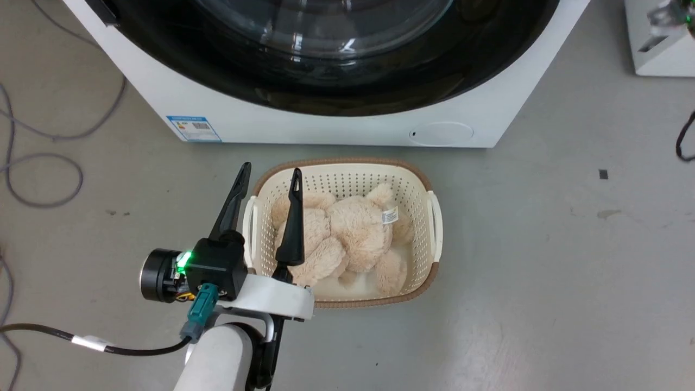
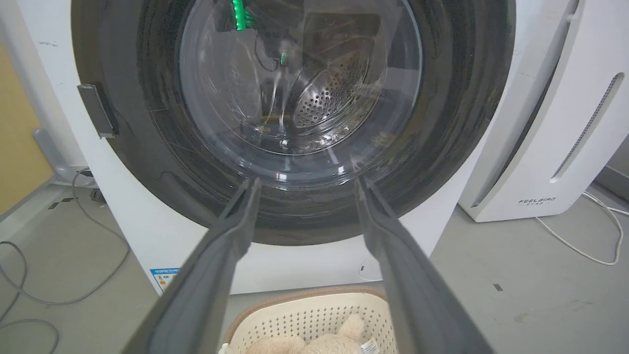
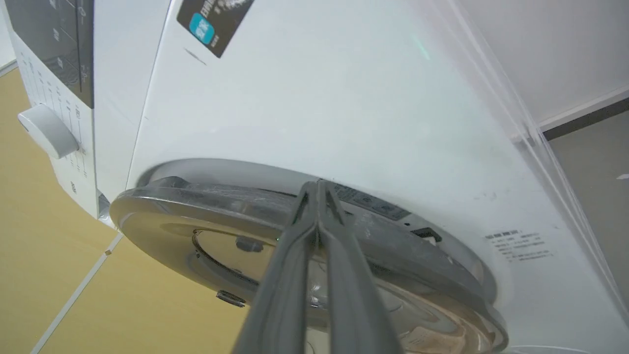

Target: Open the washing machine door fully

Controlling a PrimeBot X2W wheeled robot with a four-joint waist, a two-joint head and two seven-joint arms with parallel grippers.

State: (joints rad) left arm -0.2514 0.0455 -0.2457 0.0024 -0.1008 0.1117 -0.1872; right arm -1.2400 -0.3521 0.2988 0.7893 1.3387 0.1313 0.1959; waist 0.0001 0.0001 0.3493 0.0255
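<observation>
cables (image 1: 32, 163): loose on the floor (image 1: 543, 271), left of the washing machine (image 1: 336, 127)
label (image 1: 194, 128): blue, lower left corner of the machine's front
left pincer (image 1: 271, 169): in front of the machine, short of the door's lower edge, no contact. Fingers spread wide, nothing between them
basket (image 1: 347, 165): cream, perforated, on the floor just in front of the machine. Tan teddy bear (image 1: 353, 233) lies inside
door (image 1: 326, 81): round, glossy black, clear window in the middle, nearly machine-wide. Stands slightly ajar, steel drum (image 2: 329, 93) visible through the glass. Not latched
cap (image 1: 441, 133): round, lower right of the machine's front
right pincer (image 3: 317, 184): fingers pressed together, tips at the door's rim by the gap to the machine's front. Can't tell if they catch anything
white appliance (image 2: 540, 147): slanted, just right of the machine
</observation>
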